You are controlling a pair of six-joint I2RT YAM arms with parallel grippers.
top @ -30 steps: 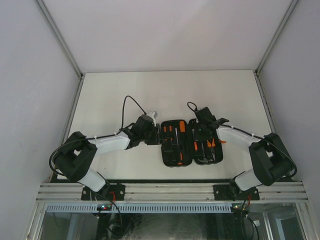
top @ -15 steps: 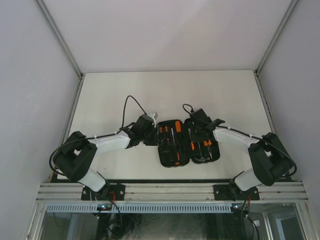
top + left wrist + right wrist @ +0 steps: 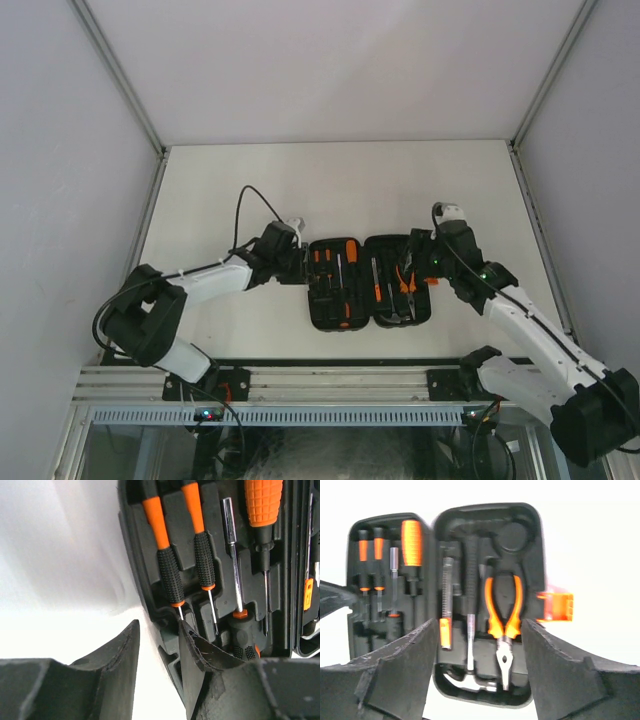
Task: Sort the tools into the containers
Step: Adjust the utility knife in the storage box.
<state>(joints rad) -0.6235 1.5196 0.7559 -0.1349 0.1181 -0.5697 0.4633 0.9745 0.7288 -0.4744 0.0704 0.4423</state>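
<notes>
Straddling the tool case (image 3: 182, 545) rim is the left end effector (image 3: 159, 630).

- Black case (image 3: 392, 248) lies open flat, centred near the table's near edge, orange latch (image 3: 556, 606) on its right side.
- Left half: screwdrivers (image 3: 411, 545) slotted.
- Right half: pliers (image 3: 504, 615), hammer (image 3: 470, 630) slotted.

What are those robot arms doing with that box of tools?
The black tool case lies open on the table, with the screwdrivers, the hammer and the pliers sitting in its slots. The left gripper is at the case's left edge, one finger outside the rim and one inside. Whether it is pinching the rim is hard to tell. The right gripper is wide open by the case's right half, holding nothing.
</notes>
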